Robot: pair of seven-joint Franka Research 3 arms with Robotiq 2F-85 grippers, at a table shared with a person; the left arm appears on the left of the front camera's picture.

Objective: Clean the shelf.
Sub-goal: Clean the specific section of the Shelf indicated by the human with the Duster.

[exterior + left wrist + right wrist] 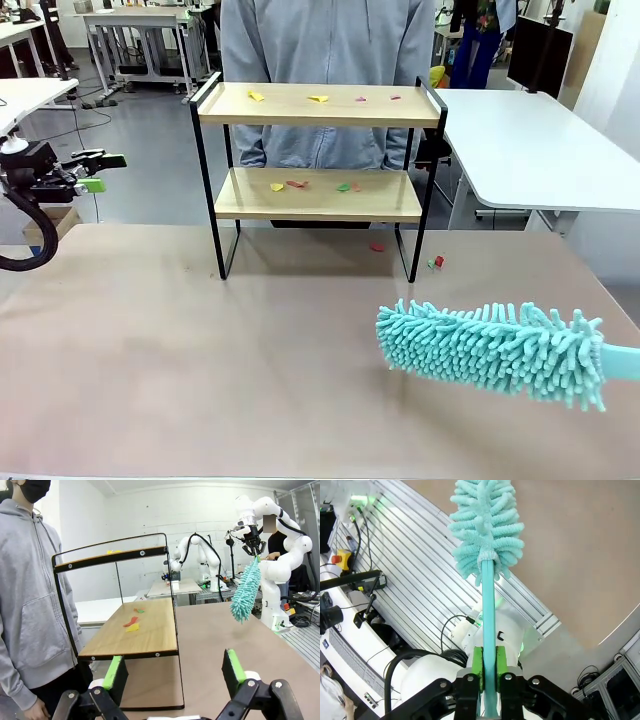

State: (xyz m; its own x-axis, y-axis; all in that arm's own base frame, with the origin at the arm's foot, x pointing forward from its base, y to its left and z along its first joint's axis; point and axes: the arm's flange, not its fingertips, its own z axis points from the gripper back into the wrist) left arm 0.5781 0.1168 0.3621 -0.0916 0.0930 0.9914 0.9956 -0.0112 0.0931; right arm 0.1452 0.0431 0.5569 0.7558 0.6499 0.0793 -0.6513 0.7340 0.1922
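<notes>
The shelf (300, 108) stands at the far side of the table (150, 350), its long boards running left to right before the person (300, 50), with coloured scraps (318, 98) on both levels. The right gripper (489, 661) is clamped on the handle of a teal duster (490, 350), whose fluffy head points toward the robot's left. The left gripper (100, 172) hangs wide open and empty.

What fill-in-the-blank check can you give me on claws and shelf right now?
The right claw is shut on the handle of a teal ____.
The left claw is ____, holding nothing.
Coloured scraps lie on ____ boards of the shelf.
Missing: duster; open; both.
</notes>
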